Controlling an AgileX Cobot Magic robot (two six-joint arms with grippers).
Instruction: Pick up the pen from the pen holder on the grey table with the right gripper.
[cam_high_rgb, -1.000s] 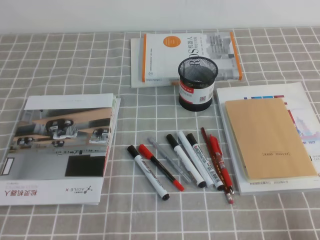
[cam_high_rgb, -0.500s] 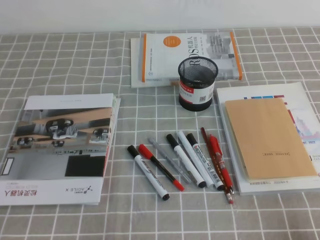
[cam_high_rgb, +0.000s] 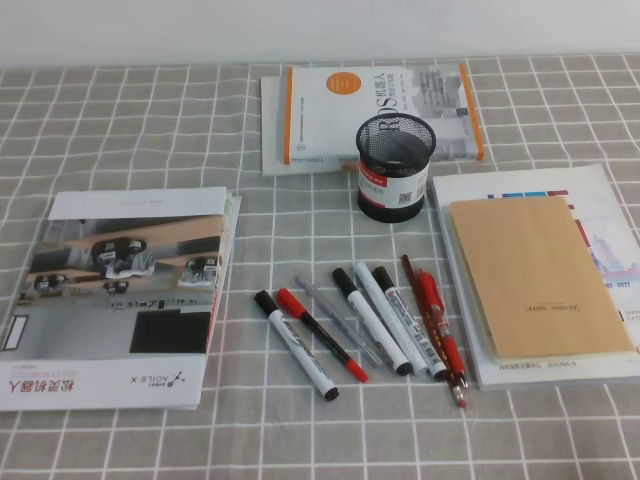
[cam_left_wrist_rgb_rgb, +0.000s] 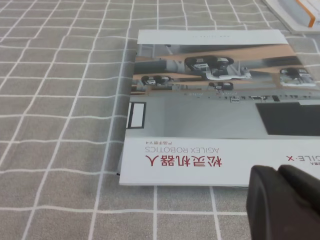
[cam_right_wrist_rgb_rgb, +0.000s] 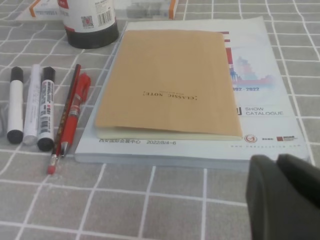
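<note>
The thin grey pen with a translucent barrel (cam_high_rgb: 339, 319) was not in the small black wire-mesh pen holder (cam_high_rgb: 397, 168). It lay flat on the grey cloth table with white grid lines (cam_high_rgb: 120, 130), in the row of pens in front of the cup, between a red-capped marker (cam_high_rgb: 322, 335) and the white black-capped markers (cam_high_rgb: 386, 320). The cup itself looked empty, as far as the mesh let me see.

The bulky matte black right gripper (cam_right_wrist_rgb_rgb: 277, 167) was low over the near right edge of the table, beside the tan notebook (cam_right_wrist_rgb_rgb: 167, 82), and its jaws were together with nothing between them. The left gripper (cam_left_wrist_rgb_rgb: 278, 172), over the white robot brochure (cam_left_wrist_rgb_rgb: 220, 105), also appeared to have its jaws together and empty.

For a good pick, I think the right jaws must first come apart, then travel left across the red pen (cam_high_rgb: 437, 325) and the markers to the grey one. The neighbours lay very close, so the jaws should come down from above, across the barrel, on a part where the gap is widest (probably the upper end). A slim round barrel can roll on cloth.

The cloth looked soft but flat. A white book with an orange edge (cam_high_rgb: 330, 110) lay behind the cup, and a plain white wall (cam_high_rgb: 300, 25) closed the back.
</note>
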